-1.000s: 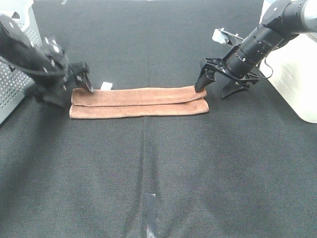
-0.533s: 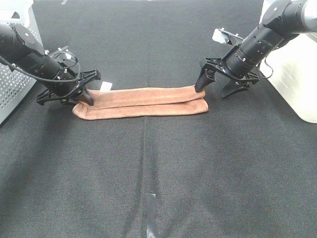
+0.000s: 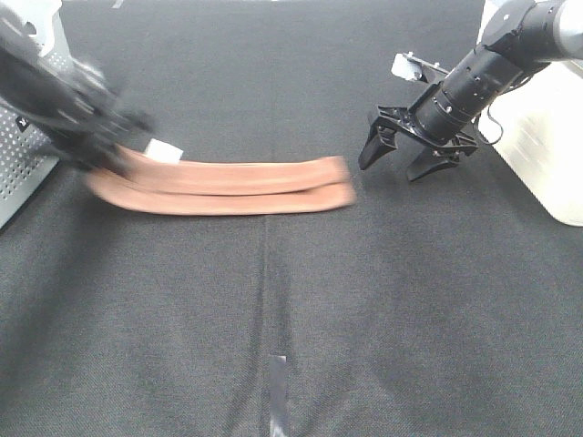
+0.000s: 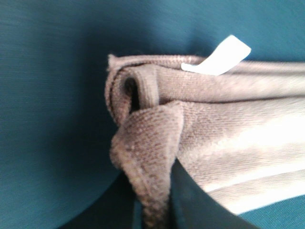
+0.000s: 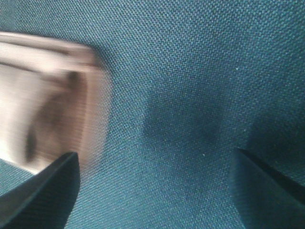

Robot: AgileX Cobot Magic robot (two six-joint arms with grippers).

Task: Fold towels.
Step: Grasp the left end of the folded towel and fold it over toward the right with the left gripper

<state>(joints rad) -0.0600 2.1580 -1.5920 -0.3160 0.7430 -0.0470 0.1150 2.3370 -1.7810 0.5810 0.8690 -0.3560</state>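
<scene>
Exterior high view. A reddish-brown towel [image 3: 223, 185] is shown folded lengthwise into a long, narrow band of two stacked layers. It lies across the upper middle of the frame on a dark woven table covering [image 3: 291, 319]. A small white tag [image 3: 165, 150] projects from the far edge near the band's left end. That end meets the left gripper [image 3: 109, 150], which is smeared by blur at the upper left, in front of a grey perforated basket [image 3: 16, 173]. The right gripper [image 3: 392, 168] is seen at the upper right, just beside the band's right end and not touching it, with its two black pointed fingers spread wide. A white bin [image 3: 547, 137] with smooth walls fills the right edge. A short strip of grey tape [image 3: 278, 391] is seen at the bottom centre.

Left wrist view. A corner of the towel [image 4: 228, 138], with looped pile and a rolled hem, is pinched between the two dark fingers [image 4: 190, 205] of the left gripper [image 4: 152, 195]. The tag [image 4: 219, 57] is seen on the far fold.

Right wrist view. The right gripper [image 5: 157, 191] is shown wide apart over bare woven covering [image 5: 190, 71], holding nothing. The blurred, rounded towel end [image 5: 52, 105] lies beside one finger [image 5: 43, 191].
</scene>
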